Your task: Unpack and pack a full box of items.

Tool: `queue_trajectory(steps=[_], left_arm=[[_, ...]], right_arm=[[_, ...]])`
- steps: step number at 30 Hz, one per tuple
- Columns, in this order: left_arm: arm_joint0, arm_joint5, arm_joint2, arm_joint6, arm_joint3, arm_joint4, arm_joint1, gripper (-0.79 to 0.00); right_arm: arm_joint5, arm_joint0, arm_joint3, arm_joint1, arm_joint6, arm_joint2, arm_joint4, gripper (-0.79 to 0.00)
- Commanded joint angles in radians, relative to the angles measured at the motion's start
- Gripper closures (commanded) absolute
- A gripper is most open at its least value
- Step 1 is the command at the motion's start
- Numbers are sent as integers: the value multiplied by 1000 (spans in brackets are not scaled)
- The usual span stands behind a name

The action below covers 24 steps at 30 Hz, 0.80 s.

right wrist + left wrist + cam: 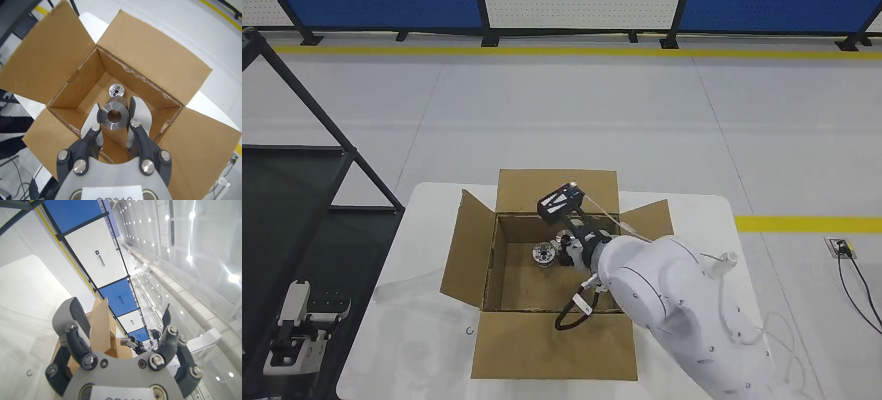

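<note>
The right pincer [115, 106] is clenched on a hollow metal cylinder [114, 116], held upright above the open box [143, 56], on whose floor a drilled disc [116, 91] lies. A transfer through the box mouth is judged to be in hand. A straight vertical path, clear of walls and disc, is called for. The left pincer [121, 306] is released, off the left edge of the worktop.

We see the box [552, 345] standing on the table [422, 300]. On its floor, toward the far wall, lies a disc [541, 254]. Just right of it, above the opening, the right gripper [115, 103] holds a cylinder [113, 115]. A ring [470, 330] lies on the table by the box's near left corner.
</note>
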Motion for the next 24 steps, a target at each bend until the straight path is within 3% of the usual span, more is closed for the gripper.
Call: queue_trajectory(steps=[1,9,24], left_arm=[[0,0,0,0,0,0,0,-785],[0,0,0,0,0,0,0,-785],[0,0,0,0,0,0,0,-785]], right_arm=[[-7,44,77,-16,15,-55,4,0],[-43,124,330,-80,-9,-194,89,0],[-28,182,711,-205,-234,-316,194,0]])
